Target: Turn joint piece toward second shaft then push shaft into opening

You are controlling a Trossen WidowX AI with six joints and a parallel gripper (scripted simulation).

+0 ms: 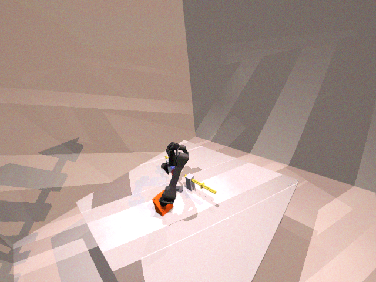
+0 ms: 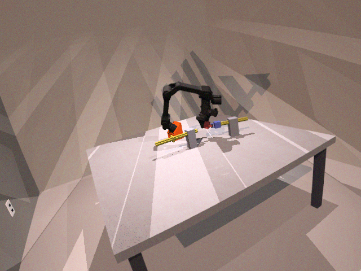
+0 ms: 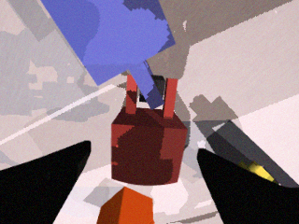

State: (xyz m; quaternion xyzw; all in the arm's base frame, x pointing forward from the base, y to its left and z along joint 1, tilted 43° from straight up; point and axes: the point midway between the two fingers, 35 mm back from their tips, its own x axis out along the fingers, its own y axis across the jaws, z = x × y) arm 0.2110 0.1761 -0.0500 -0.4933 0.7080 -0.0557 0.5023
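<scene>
In the exterior view, the yellow shaft (image 1: 209, 188) (image 2: 163, 141) (image 3: 259, 172) at eight o'clock from the gripper (image 1: 168, 168) (image 2: 205, 126) (image 3: 145, 149) ran through its block (image 1: 190, 182) (image 2: 190, 138) (image 3: 238, 137). That push belonged to later; the step in hand looked to be taking hold of the red piece (image 1: 172, 171) (image 2: 206, 125) (image 3: 147, 149).

Doing it well called for keeping the red body centred, closing evenly on its flat sides behind the prongs, then swinging it gently about its hinges until the opening faced the shaft.

The gripper stood wide open, gripping nothing. In the wrist view its fingers were at nine and three o'clock from the red piece, which lay between them, apart from both tips. The blue piece (image 1: 173, 167) (image 2: 217, 124) (image 3: 112, 37) sat towards eleven. Rightmost in the exterior view, the fixed shaft (image 1: 166, 157) (image 2: 242, 119) pointed to three.
</scene>
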